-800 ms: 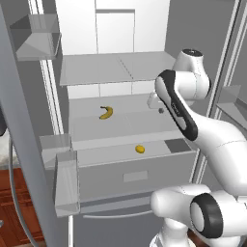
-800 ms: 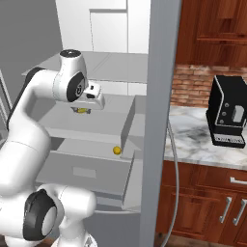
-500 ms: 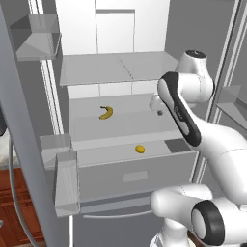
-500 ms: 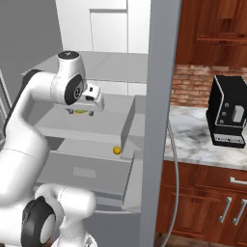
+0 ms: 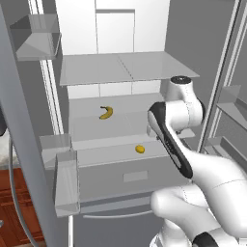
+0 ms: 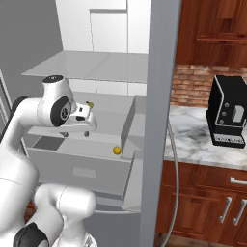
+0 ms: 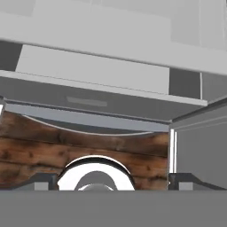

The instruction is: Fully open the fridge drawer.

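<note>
Risk centres on the wide light-grey fridge drawer [image 5: 130, 176], which sits pulled partway out at the foot of the open fridge, above the taller grey panel with its thin curved bar handle [image 5: 116, 215]. The gripper [image 6: 76, 133] hangs above the drawer, touching nothing; I cannot tell how its jaws stand. Descending carelessly, it could strike the small yellow fruit [image 5: 140, 149] or press the front panel shut.

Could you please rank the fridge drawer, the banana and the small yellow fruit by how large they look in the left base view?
1. The fridge drawer, by far the largest.
2. The banana.
3. The small yellow fruit, slightly smaller than the banana, though it lies nearer the camera, so the gap between these two is unsure.
</note>
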Available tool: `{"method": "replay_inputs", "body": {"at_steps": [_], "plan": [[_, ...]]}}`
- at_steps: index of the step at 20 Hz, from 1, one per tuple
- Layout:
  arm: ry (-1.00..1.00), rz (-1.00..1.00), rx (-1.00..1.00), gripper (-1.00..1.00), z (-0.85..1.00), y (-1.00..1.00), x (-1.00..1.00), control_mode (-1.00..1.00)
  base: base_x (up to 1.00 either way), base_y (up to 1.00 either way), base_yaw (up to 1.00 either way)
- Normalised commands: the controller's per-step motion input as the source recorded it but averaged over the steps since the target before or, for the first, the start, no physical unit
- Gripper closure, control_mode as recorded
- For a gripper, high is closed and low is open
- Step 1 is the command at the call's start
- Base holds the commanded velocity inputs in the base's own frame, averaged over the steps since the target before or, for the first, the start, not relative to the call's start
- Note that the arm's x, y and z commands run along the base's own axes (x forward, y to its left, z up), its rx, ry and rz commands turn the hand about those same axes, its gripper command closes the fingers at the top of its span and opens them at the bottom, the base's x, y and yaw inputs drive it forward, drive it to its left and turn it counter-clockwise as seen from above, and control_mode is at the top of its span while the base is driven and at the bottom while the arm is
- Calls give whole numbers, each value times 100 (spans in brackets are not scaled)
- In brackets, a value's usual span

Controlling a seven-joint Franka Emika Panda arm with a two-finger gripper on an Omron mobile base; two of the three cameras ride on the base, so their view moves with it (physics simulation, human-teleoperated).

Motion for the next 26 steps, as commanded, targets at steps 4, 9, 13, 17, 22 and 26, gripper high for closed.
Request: {"method": "replay_inputs", "body": {"at_steps": [4, 9, 13, 17, 22, 26], "plan": [[2, 0, -3, -100, -8, -1, 0, -100, 0, 0, 0], [1, 3, -3, -100, -27, -5, -59, -100, 0, 0, 0], [0, 7, -2, -100, -21, 0, -59, -100, 0, 0, 0], [0, 2, 3, -100, -1, -5, -26, -100, 0, 0, 0], [0, 0, 13, -100, 3, -33, 0, -100, 0, 0, 0], [0, 0, 1, -100, 0, -1, 0, -100, 0, 0, 0]]}}
